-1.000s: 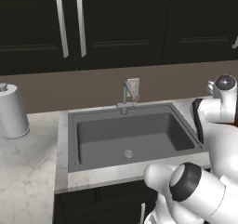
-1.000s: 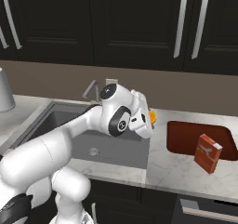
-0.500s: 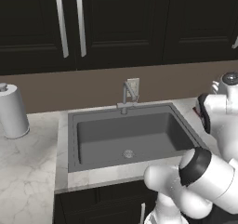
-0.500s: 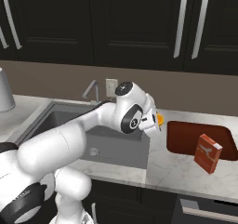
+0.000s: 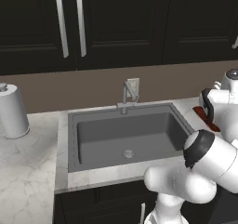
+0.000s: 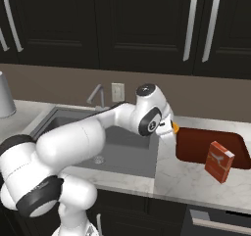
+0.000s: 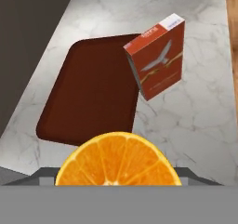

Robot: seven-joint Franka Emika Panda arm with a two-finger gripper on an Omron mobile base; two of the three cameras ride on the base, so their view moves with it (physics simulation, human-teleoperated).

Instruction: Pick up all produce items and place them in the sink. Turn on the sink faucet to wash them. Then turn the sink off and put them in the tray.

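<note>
Your orange half (image 7: 118, 160) shows its cut face with pale segment lines, held up at the near edge of the dark red tray (image 7: 88, 97). The tray lies flat and shallow on the countertop, right of the dark grey sink (image 5: 125, 135), whose slim grey faucet (image 5: 127, 95) stands at its far rim.

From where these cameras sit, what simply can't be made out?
- Gripper fingertips: in the hand view the orange half covers them, so its grip cannot be confirmed.
- Orange half: in the right base view the hand leaves just a sliver showing.
- Tray: in the left base view the arm covers most of it.
- Box: its print is too small to read.
</note>
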